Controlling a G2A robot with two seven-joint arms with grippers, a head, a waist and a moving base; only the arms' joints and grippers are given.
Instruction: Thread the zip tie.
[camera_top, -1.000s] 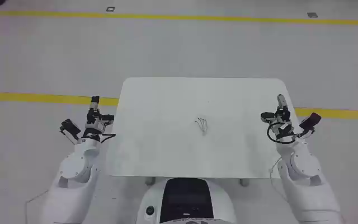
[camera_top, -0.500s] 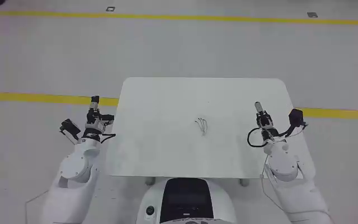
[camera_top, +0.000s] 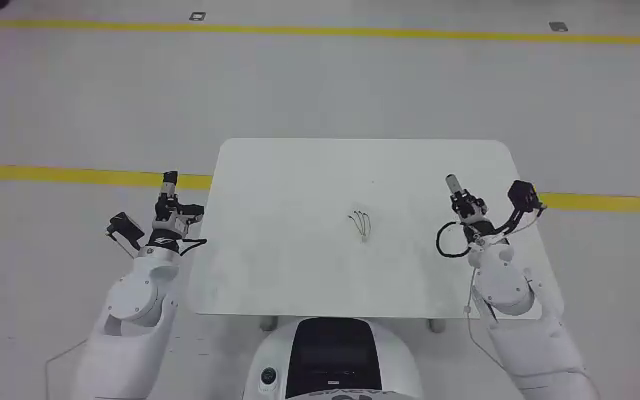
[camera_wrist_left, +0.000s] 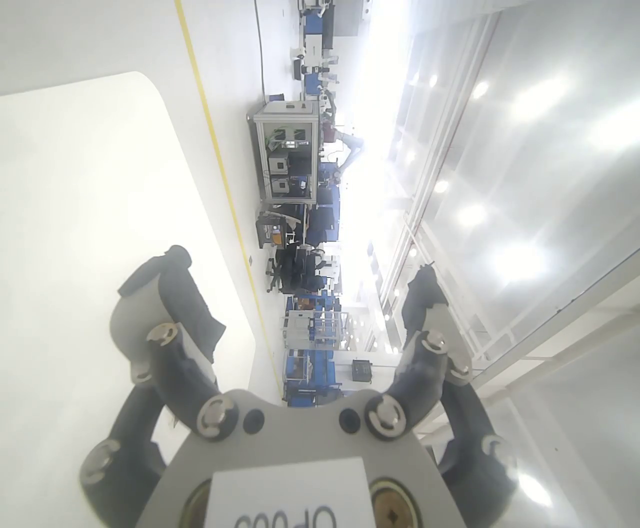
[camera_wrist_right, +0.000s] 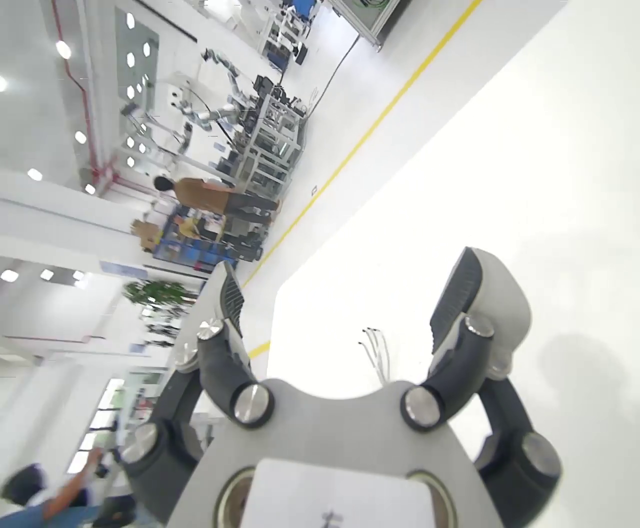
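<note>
Top view: zip ties (camera_top: 360, 224), small bundle of thin pale strands, flat at middle of table (camera_top: 300, 170). Left tool (camera_top: 170, 183) off table's left edge. Right tool (camera_top: 453, 187) above table's right part, well apart from bundle.
Left wrist view: left tool (camera_wrist_left: 300, 262) spread wide, empty; table corner beside it.
Right wrist view: right tool (camera_wrist_right: 347, 260) spread wide, empty; zip ties (camera_wrist_right: 376, 347) fanned, dark-tipped, on table beyond.

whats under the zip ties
The zip ties lie directly on the white table; nothing else shows beneath them. In the right wrist view the right gripper covers their near ends.
</note>
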